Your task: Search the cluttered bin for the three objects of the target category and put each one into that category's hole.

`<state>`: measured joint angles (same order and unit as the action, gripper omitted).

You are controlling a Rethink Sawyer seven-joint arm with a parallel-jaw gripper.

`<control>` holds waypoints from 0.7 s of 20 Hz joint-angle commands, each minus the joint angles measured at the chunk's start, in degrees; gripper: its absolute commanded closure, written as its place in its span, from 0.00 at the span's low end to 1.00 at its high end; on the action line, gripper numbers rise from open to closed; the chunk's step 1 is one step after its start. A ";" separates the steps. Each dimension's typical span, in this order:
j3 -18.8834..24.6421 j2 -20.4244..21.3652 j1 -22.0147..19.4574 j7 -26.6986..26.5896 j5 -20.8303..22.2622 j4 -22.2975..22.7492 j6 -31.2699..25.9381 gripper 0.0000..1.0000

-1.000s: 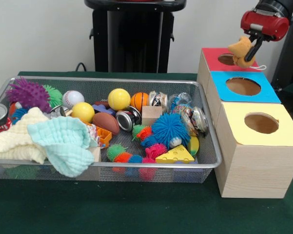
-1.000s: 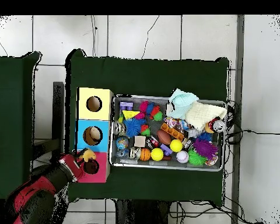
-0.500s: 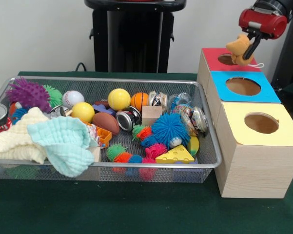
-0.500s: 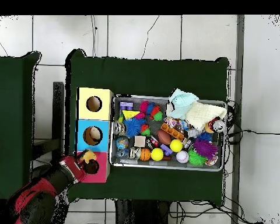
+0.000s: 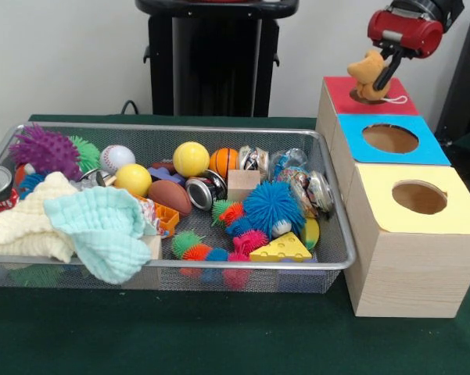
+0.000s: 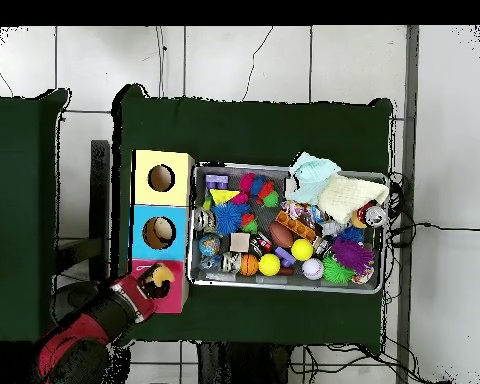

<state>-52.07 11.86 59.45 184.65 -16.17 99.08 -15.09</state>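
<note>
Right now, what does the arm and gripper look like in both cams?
Front view: the gripper has a glossy red rounded housing with a grey patch on top, black joint behind it, and slim black fingers below. Overhead view: the arm is a thick red shell with black sections, running up from the bottom left corner. No cables or readable markings visible on it.

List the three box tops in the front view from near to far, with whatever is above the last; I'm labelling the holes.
Yellow box top → blue box top → red box top, with the tan plush toy held above it by the gripper.
</note>
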 commanded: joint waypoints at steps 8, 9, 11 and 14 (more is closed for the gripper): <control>8.33 -5.24 1.95 5.21 -0.05 5.26 9.34 1.00; 8.17 -5.30 2.23 5.12 -0.09 5.54 9.42 1.00; 8.21 -5.32 2.55 5.09 -0.36 5.81 9.60 1.00; 8.36 -5.74 3.32 5.71 -1.26 5.95 9.52 1.00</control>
<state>-51.82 8.36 62.78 184.65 -16.20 103.60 -7.30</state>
